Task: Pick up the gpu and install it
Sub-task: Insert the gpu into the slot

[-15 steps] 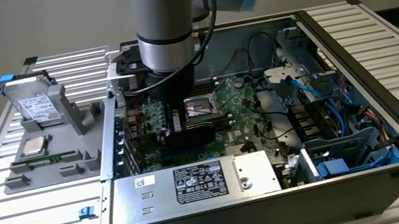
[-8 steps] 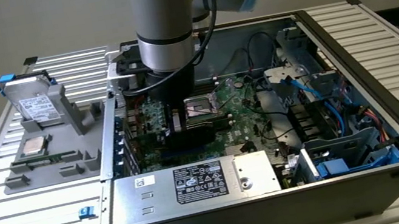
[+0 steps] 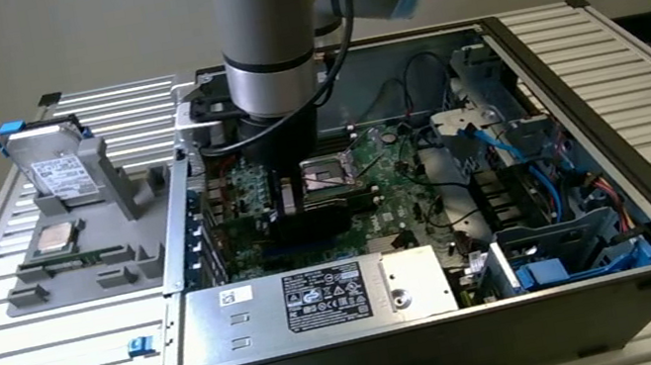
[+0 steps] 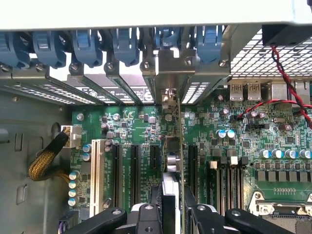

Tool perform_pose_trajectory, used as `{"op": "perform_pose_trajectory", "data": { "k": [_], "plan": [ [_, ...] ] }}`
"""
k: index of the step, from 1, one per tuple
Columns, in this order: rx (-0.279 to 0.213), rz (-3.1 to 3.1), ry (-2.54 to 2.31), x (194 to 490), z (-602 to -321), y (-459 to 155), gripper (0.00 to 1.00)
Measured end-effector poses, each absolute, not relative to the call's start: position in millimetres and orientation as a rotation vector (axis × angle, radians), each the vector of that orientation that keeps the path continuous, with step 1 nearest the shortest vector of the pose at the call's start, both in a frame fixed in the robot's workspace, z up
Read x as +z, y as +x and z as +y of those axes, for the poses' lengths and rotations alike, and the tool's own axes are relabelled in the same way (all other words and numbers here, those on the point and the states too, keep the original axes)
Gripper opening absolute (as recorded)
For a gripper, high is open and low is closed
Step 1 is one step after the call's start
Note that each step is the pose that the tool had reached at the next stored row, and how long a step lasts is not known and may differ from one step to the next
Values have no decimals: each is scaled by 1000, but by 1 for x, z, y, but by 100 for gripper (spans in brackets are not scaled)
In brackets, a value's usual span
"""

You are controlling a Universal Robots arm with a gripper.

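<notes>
Slatted aluminium tabletop [image 3: 618,20] carries an open computer case [image 3: 574,68] lying on its side, and the robot arm [image 3: 269,52] reaches straight down into it. The gripper [image 4: 170,210] hangs just above the green motherboard [image 4: 141,126], and its black fingers [image 4: 148,214] are closed to a middling width on the gpu [image 4: 171,156], which stands on edge between them, seen edge-on as a thin strip. The card's silver bracket end points away from the fingers toward the case's rear wall, close under a row of blue retention clips [image 4: 87,46]. Black expansion slots [image 4: 134,170] run parallel to the card on either side of it; whether the card's edge sits in a slot I cannot tell. A white slot [image 4: 96,170] and a yellow braided cable [image 4: 46,161] lie farther out on one side of the gripper, red and black wires [image 4: 287,73] on the other. Well apart from the gripper, outside the case at the exterior view's left, a grey tray [image 3: 88,275] holds a hard drive [image 3: 63,173].
</notes>
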State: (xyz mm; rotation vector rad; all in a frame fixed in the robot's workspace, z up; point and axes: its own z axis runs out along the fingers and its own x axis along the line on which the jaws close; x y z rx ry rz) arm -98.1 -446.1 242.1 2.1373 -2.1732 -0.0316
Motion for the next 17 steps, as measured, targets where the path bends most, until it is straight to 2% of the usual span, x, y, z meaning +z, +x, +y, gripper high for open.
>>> {"op": "perform_pose_trajectory", "data": {
  "k": [17],
  "plan": [
    [-35, -2174, 2140, 242, -447, -98, 28]
  ]
}}
